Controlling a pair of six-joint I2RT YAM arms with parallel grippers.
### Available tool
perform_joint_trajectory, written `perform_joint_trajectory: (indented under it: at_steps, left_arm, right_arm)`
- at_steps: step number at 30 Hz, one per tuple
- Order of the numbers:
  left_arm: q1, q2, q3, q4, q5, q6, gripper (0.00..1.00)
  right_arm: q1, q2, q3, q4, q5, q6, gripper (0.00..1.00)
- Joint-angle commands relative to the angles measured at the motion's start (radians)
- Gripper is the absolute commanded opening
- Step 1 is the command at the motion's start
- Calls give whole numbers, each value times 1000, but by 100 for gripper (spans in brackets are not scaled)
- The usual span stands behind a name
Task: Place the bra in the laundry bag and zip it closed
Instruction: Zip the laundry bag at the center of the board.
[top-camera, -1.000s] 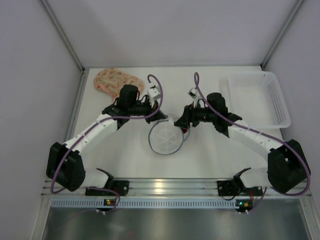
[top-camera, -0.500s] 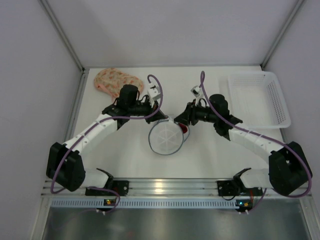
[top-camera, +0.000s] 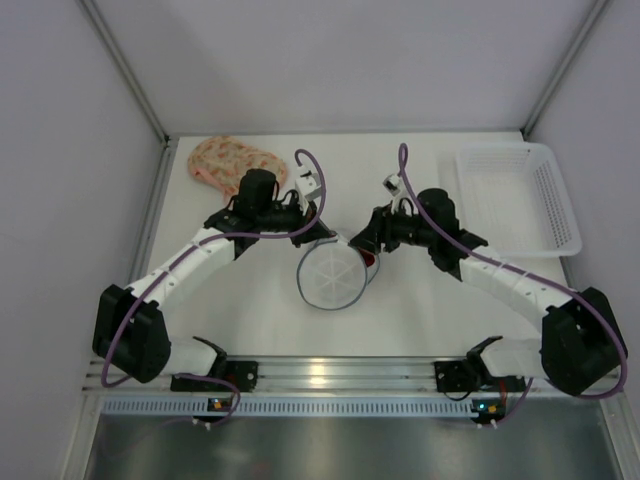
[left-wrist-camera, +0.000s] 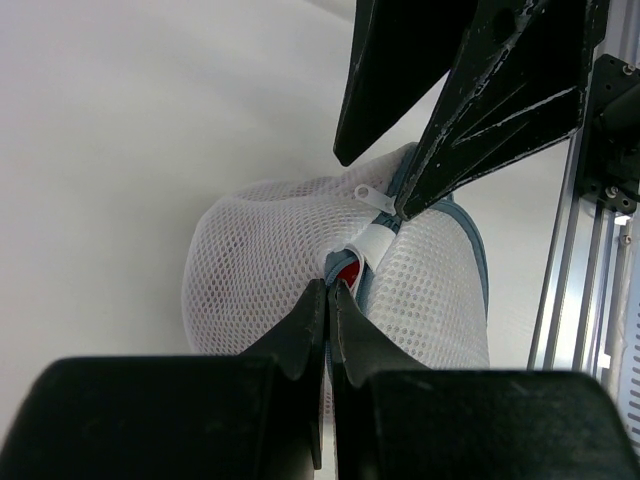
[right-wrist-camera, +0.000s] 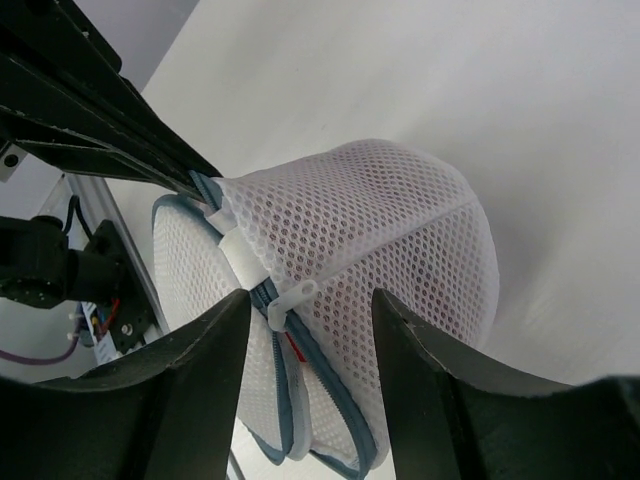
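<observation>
The white mesh laundry bag (top-camera: 330, 275) with a blue zipper lies at the table's middle, lifted at its far edge. A red item (left-wrist-camera: 347, 272), apparently the bra, shows through the zipper gap and in the right wrist view (right-wrist-camera: 292, 345). My left gripper (top-camera: 318, 232) is shut on the bag's zipper edge (left-wrist-camera: 328, 290). My right gripper (top-camera: 360, 244) is open. Its fingers (right-wrist-camera: 200, 380) straddle the white zipper pull (right-wrist-camera: 290, 298) without touching it. The pull also shows in the left wrist view (left-wrist-camera: 368, 192).
A floral pink-orange cloth (top-camera: 232, 162) lies at the back left, behind the left arm. A white plastic basket (top-camera: 520, 200) stands at the back right. The metal rail (top-camera: 320, 375) runs along the near edge.
My right wrist has shifted slightly toward the back right, its gripper staying by the bag's zipper end. The left arm and the bag have barely moved.
</observation>
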Motion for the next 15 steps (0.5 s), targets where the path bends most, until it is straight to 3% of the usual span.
perform_joint_trajectory:
  at_steps: [1, 10, 15]
  left_arm:
    - [2, -45, 31, 48, 34, 10, 0]
    - [1, -44, 29, 48, 37, 12, 0]
    - [2, -44, 29, 48, 36, 10, 0]
  right_arm:
    - [18, 11, 49, -5, 11, -13, 53]
    - [35, 33, 26, 148, -82, 22, 49]
    - [44, 33, 24, 170, -87, 27, 39]
